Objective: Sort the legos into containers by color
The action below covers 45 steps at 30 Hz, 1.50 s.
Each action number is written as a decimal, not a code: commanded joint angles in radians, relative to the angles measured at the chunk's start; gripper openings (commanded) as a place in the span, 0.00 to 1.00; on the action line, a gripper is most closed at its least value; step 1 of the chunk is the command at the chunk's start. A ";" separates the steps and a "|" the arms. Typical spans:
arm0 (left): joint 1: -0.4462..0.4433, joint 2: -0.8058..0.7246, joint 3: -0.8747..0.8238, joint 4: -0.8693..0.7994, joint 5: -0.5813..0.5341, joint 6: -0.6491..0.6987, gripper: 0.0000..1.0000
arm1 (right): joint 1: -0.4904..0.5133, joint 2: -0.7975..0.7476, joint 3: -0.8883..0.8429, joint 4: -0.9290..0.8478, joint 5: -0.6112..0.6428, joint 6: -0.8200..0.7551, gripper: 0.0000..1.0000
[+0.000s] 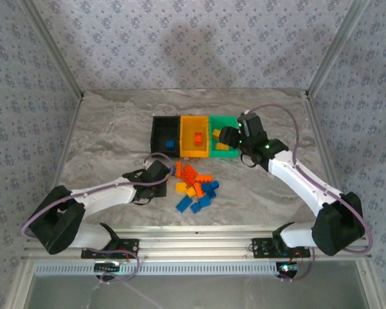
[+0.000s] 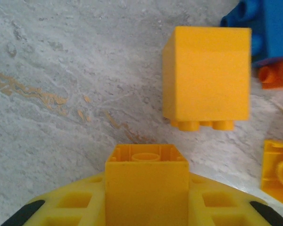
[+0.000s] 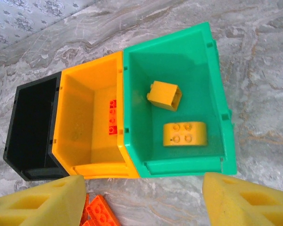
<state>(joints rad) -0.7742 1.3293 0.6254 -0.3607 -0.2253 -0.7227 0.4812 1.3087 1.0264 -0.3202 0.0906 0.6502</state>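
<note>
My left gripper [image 2: 146, 207] is shut on a yellow-orange lego [image 2: 146, 181] at the left edge of the pile of blue, red-orange and yellow legos [image 1: 196, 190]; from above it sits low at the pile [image 1: 171, 172]. Just ahead of it lies another yellow lego [image 2: 207, 77]. The containers stand in a row: black [image 1: 156, 135], yellow-orange [image 1: 184, 136] and green [image 1: 231, 121]. My right gripper [image 3: 144, 197] hangs open and empty above the green bin's right side. Two yellow legos [image 3: 164, 95] [image 3: 185, 133] lie in the green bin [image 3: 198, 61].
A red lego [image 3: 112, 117] lies in the yellow-orange bin [image 3: 80, 127] and a blue one [image 1: 170, 144] in the black bin [image 3: 19, 127]. Blue [image 2: 269, 28] and red-orange [image 2: 276, 75] legos crowd the left gripper's right side. Bare marble lies to the left of the pile.
</note>
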 commanded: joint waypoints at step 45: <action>-0.058 0.562 1.123 0.017 0.210 0.145 1.00 | 0.028 -0.183 -0.355 0.043 -0.105 0.022 0.75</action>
<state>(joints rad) -0.8215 2.0617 1.8462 -0.4576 -0.0223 -0.5682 0.4644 1.0904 0.6632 -0.2905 0.0170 0.7139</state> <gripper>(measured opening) 0.989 0.745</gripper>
